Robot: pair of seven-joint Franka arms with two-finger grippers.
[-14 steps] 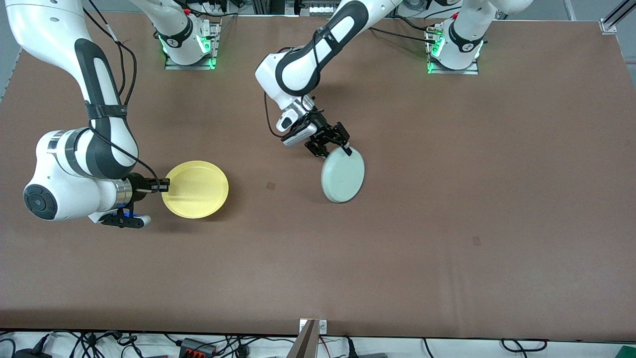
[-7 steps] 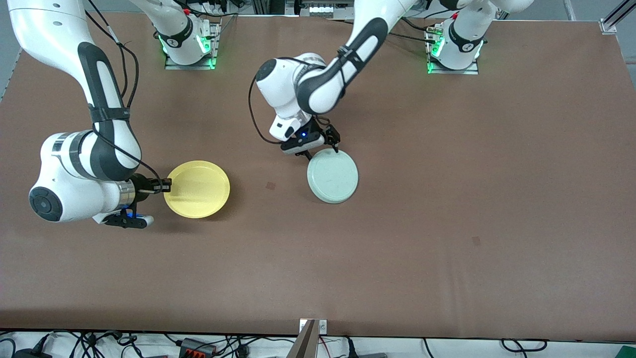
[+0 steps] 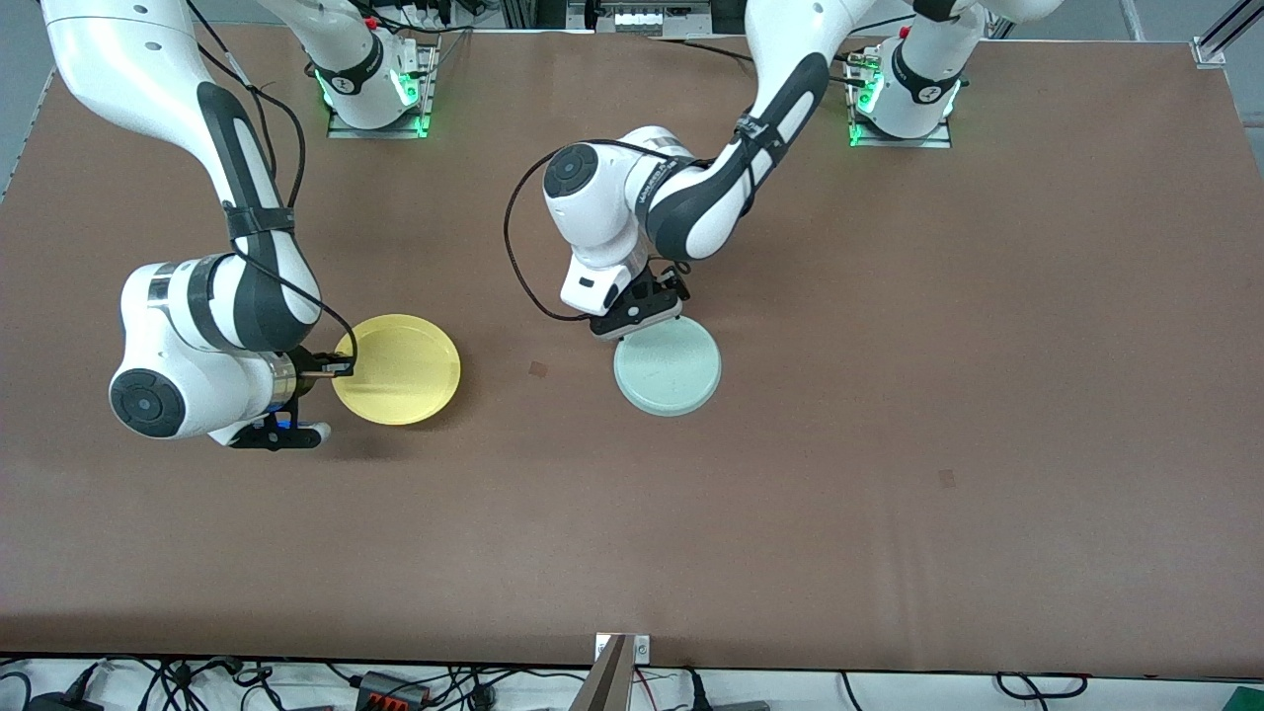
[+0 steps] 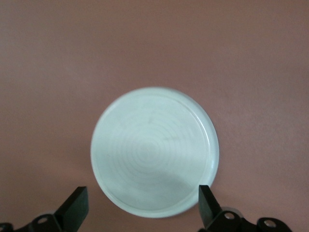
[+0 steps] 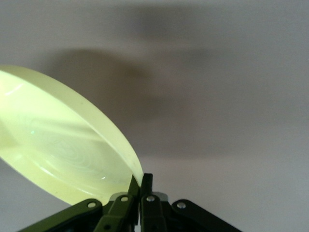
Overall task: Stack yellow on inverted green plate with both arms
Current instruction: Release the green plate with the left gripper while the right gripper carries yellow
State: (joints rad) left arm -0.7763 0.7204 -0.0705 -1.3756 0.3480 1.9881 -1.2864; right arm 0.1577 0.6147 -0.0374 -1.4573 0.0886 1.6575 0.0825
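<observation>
The pale green plate (image 3: 668,366) lies upside down, flat on the table near its middle; it also shows in the left wrist view (image 4: 154,157). My left gripper (image 3: 642,318) is open well above the plate's edge on the robots' side, touching nothing. The yellow plate (image 3: 397,369) is toward the right arm's end, open side up, a little above the table. My right gripper (image 3: 341,368) is shut on its rim; the right wrist view shows the plate (image 5: 63,150) and the pinching fingertips (image 5: 140,181).
The brown table (image 3: 889,444) stretches wide toward the front camera and toward the left arm's end. The two arm bases (image 3: 375,89) stand along the edge nearest the robots. Cables hang off the table's front edge.
My left arm laid the green plate flat and let go. My right arm kept hold of the yellow plate.
</observation>
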